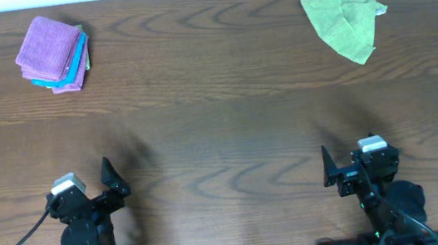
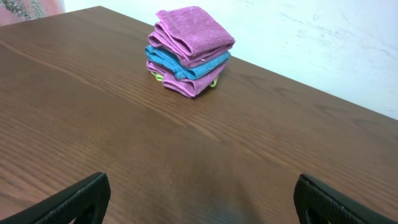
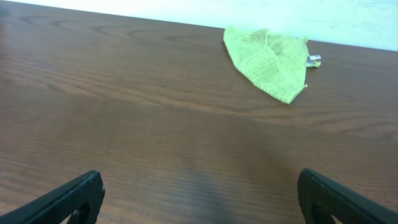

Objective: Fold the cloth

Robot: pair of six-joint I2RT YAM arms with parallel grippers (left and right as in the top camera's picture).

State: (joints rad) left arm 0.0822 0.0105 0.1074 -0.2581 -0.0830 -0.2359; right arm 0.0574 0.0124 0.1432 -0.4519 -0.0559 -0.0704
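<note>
The light green cloth (image 1: 341, 9) lies crumpled at the far right of the table, its small white tag (image 1: 381, 10) at its right edge. It also shows in the right wrist view (image 3: 268, 61), far ahead of the fingers. My right gripper (image 1: 325, 165) is open and empty near the front edge, far from the cloth; its fingers frame bare wood (image 3: 200, 193). My left gripper (image 1: 110, 176) is open and empty at the front left (image 2: 202, 196).
A stack of folded purple and blue cloths (image 1: 53, 53) sits at the far left, also in the left wrist view (image 2: 188, 51). The brown wooden table (image 1: 219, 122) ends at a white wall at the back.
</note>
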